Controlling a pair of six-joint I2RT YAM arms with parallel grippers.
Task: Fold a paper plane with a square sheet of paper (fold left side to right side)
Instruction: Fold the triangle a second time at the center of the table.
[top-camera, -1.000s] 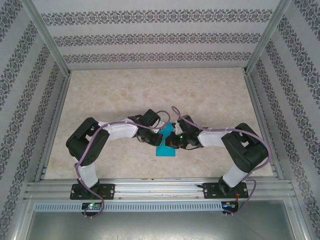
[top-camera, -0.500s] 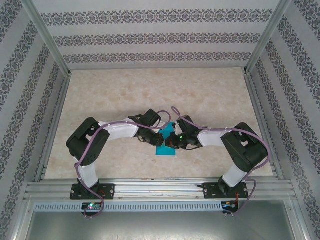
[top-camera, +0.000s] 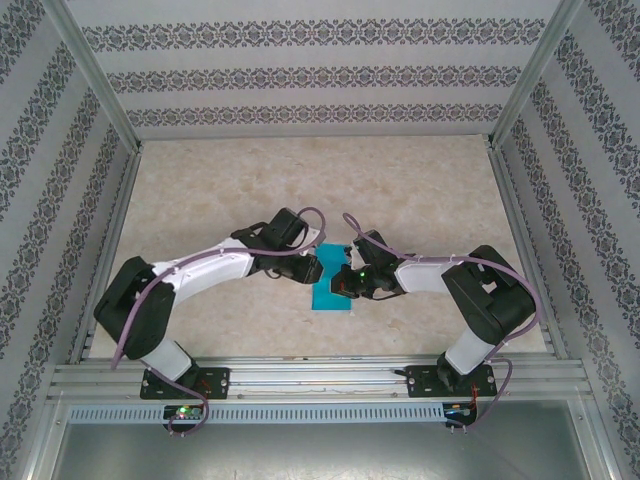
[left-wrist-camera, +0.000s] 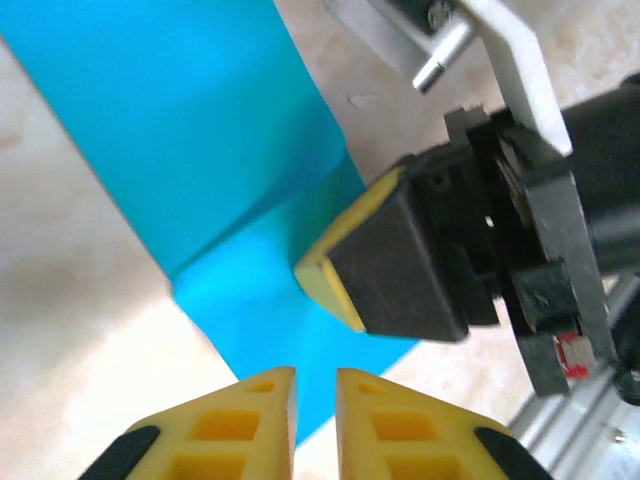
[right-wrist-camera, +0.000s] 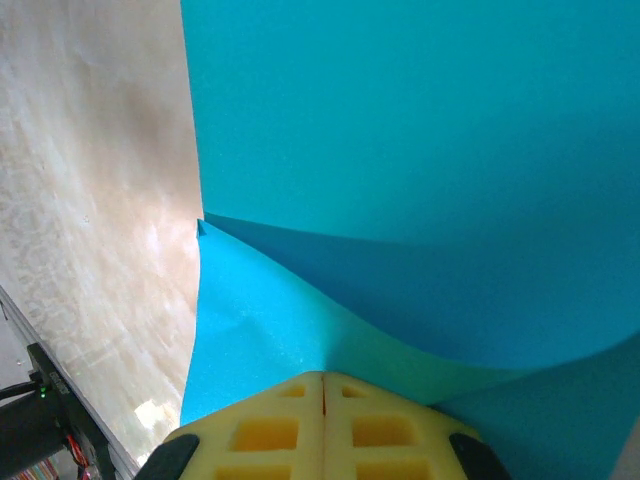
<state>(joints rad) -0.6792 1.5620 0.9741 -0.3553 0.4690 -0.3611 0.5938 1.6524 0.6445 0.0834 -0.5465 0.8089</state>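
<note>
**Top view.** The paper (top-camera: 331, 296) lies on the table (top-camera: 300, 190) at the near centre, between the two arms. The left gripper (top-camera: 310, 270) hangs at its left edge and the right gripper (top-camera: 342, 282) at its right, only the latter low, so that one can likely hold the sheet while the other works the fold.

**Left wrist view.** The left gripper (left-wrist-camera: 315, 400) hovers above the paper (left-wrist-camera: 180, 120), fingers parted by a narrow gap with nothing between them. Across from it, the right gripper (left-wrist-camera: 345, 270) bears tip-down on the sheet, apparently to pin it. A shallow crease runs through the paper ahead of that tip.

**Right wrist view.** The right gripper (right-wrist-camera: 322, 400) has its fingers pressed together, tip against the paper (right-wrist-camera: 420, 120). Whether a layer is caught between them cannot be told. A raised flap (right-wrist-camera: 270, 320) climbs toward the tip from a fold line, and bare table (right-wrist-camera: 100, 150) lies to the left. By these signs the fold is begun but not flattened.
</note>
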